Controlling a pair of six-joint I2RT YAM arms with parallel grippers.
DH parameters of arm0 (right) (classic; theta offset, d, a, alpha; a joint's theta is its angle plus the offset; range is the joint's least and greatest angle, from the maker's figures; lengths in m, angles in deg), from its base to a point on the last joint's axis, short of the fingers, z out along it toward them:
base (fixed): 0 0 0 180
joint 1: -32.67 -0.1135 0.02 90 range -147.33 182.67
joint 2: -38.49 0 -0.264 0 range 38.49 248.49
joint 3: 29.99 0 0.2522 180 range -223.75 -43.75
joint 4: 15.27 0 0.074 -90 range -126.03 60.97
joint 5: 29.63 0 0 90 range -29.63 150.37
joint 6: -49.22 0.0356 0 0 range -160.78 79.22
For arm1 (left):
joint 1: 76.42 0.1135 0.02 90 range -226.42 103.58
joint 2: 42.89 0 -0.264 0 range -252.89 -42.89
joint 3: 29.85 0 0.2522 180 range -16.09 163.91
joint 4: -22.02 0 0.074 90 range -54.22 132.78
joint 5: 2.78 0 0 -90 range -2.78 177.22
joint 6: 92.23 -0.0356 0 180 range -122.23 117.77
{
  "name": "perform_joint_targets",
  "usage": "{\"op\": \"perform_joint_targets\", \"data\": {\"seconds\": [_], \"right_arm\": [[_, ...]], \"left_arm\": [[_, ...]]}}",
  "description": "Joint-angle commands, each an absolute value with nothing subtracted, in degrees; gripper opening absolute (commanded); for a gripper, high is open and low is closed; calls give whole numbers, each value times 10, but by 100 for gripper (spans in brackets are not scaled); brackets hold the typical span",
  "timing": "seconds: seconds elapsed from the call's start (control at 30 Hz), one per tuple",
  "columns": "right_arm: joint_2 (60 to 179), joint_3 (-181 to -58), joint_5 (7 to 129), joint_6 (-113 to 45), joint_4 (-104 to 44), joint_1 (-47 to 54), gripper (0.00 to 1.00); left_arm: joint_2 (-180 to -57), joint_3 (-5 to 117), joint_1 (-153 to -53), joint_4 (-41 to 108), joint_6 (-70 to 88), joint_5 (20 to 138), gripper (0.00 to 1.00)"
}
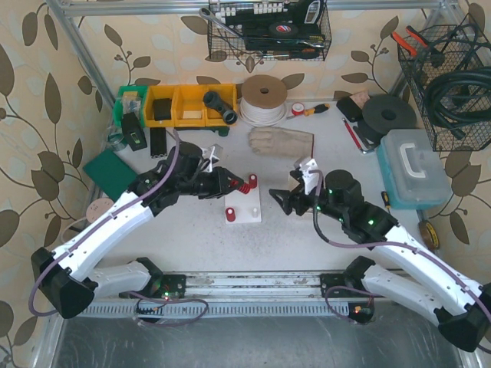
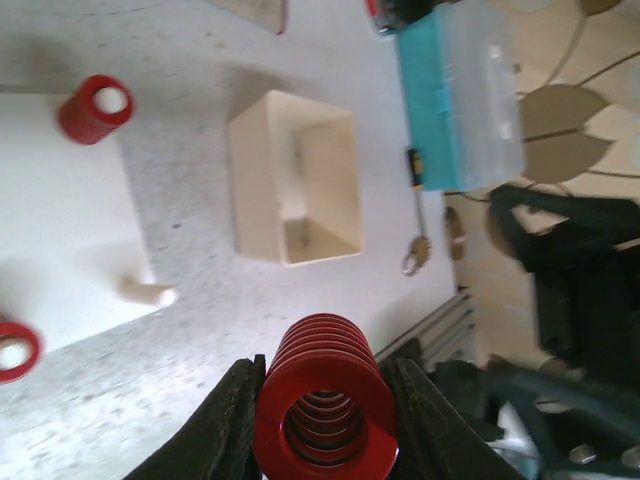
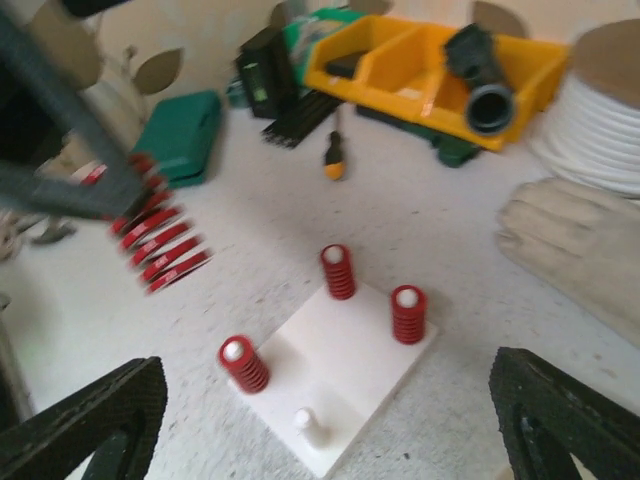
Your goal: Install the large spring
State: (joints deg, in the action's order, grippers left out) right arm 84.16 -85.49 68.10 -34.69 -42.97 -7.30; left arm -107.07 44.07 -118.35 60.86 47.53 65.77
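Large spring (image 2: 322, 400) clamped in left end effector (image 2: 326, 428); yellow bin (image 3: 522, 68) holds black fitting (image 3: 478, 78).

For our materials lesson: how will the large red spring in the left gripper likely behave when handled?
Its thick, closely stacked coils suggest the large spring is stiff, not floppy. Being cylindrical, it would likely roll if laid on its side. The left gripper pinches its curved sides, so it might slip or twist.

Bins (image 1: 182, 105): yellow, back left of the counter (image 1: 291, 230); a black pipe fitting (image 1: 219, 106) lies in one.
Spool (image 1: 264, 98): white cord, just right of the bins.
Glove (image 1: 281, 141): pale, flat, near the spool.
Box (image 1: 412, 169): teal, clear lid, right side.
Case (image 1: 106, 169): green, left edge.
Tray (image 2: 297, 175): cream, open-topped.
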Motion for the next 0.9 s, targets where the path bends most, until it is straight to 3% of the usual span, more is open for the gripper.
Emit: {"op": "perform_joint_targets", "data": {"seconds": [0.0,0.17,0.5,0.87], "right_arm": [[836,-859,549,-221,-422,-65,85],[879,-881,514,-87,-448,-62,80],[865,-776,467,34,-351,-62,94],[839,-719,410,57,-322,-62,97]], "left_arm": [[-1079,497,-1180,720,411,713,0],[-1100,542,-1181,787,376,751,0],[-1153,600,-1256,829,330,841,0],[-1239,643,-1315,823,322,913,0]]}}
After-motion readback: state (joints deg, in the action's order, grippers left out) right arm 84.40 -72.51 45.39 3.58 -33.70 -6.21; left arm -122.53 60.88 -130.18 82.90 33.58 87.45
